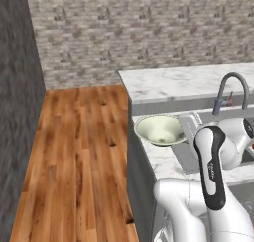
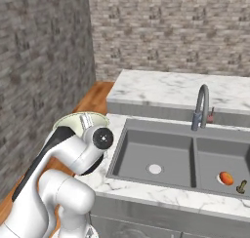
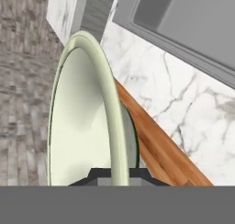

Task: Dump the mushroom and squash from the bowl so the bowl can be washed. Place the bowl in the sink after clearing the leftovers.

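Gripper [image 3: 111, 175] clamps the bowl's [image 1: 159, 130] rim; bowl held tilted over the marble counter's [image 2: 161, 88] left edge, beside the sink [image 2: 161, 154]. An orange piece [image 2: 225, 178] and a mushroom [image 2: 241, 186] lie in the right basin. Faucet [image 2: 201, 108] stands behind.

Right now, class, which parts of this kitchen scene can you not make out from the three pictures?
- Hand: the hand view's bottom edge cuts off its body.
- Pale green glossy bowl: the arm hides its near side in the right base view.
- Dark grey two-basin sink: the right base view's right edge cuts off its right basin.
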Robot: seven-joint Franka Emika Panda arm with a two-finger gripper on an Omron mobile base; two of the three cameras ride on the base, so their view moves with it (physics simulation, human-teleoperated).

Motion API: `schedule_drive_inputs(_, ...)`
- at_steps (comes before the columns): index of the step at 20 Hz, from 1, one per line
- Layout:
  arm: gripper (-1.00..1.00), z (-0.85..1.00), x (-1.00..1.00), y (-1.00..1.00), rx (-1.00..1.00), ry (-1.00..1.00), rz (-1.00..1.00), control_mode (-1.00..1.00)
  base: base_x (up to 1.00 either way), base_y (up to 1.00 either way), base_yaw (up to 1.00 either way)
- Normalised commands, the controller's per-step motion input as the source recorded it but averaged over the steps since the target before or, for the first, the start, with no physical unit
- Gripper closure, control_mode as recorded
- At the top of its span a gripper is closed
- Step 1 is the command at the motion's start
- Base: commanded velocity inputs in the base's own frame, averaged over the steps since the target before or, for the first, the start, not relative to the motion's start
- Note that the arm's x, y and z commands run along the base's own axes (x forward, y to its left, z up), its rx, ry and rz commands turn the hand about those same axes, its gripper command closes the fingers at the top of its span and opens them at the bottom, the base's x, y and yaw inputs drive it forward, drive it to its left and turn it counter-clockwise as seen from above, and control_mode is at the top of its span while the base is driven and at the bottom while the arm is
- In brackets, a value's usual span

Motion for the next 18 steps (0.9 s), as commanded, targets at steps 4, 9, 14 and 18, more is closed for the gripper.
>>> schedule_drive_inputs(4,1.00,0.00,0.00,-0.03,0.00,0.00,-0.02,-1.00,0.00,0.00,0.00)
schedule_drive_inputs(9,1.00,0.00,0.00,-0.69,0.00,0.06,-0.26,-1.00,0.00,0.00,0.00)
schedule_drive_inputs(14,1.00,-0.01,0.00,-1.00,0.00,0.10,-0.38,-1.00,0.00,0.00,0.00)
schedule_drive_inputs(18,1.00,-0.14,0.00,-1.00,0.00,0.18,-0.45,-1.00,0.00,0.00,0.00)
